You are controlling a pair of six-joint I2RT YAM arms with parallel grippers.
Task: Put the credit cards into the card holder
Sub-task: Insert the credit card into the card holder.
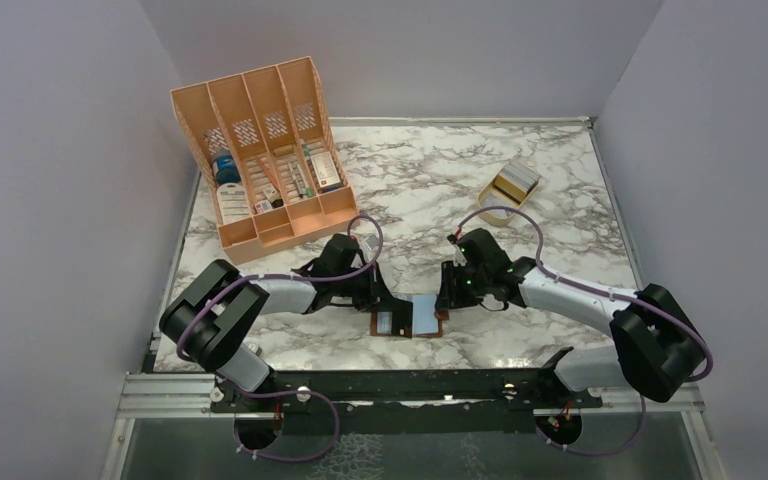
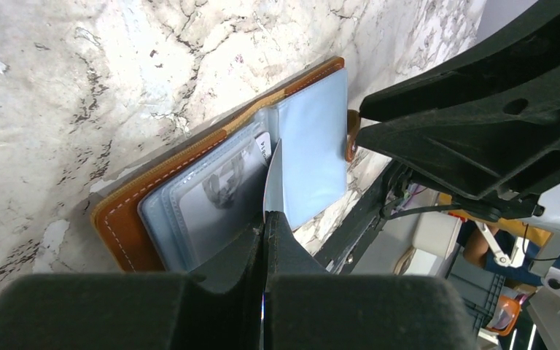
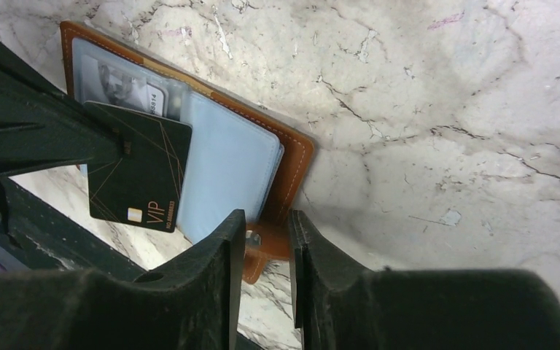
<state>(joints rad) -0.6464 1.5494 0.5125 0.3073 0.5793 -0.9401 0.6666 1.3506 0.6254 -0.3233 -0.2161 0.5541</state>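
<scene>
While the holder (image 1: 410,320) lies open on the marble worktop (image 1: 560,230) between the two arms, the left gripper (image 2: 265,219) is closed tight on one edge of a black card (image 3: 138,171). It holds the card low over the spread blue sleeves (image 3: 226,160). From the left wrist, the card is only a thin pale sliver rising from the closed fingers, close to the fold.

The right gripper (image 3: 266,216) has its jaws parted on either side of the snap tab (image 3: 262,251) at the holder's right edge. Whether they touch the tab cannot be told. A pale card (image 3: 127,87) shows inside a left-hand sleeve. More cards (image 1: 517,178) wait in a tan stand (image 1: 495,200), well apart at the far right.

The card looks light, stiff and slick. An edge grip like this one seems the right hold, since it leaves most of the card free to lead into a sleeve mouth. It is thin, though, so a slight twist could make it pivot between the pads.

The sleeves appear to be soft film, likely to buckle or cling shut if the card's corner meets them off-line. The holder itself looks light enough to skate on polished stone. It is best steadied at the leather cover or tab, not by the plastic.
</scene>
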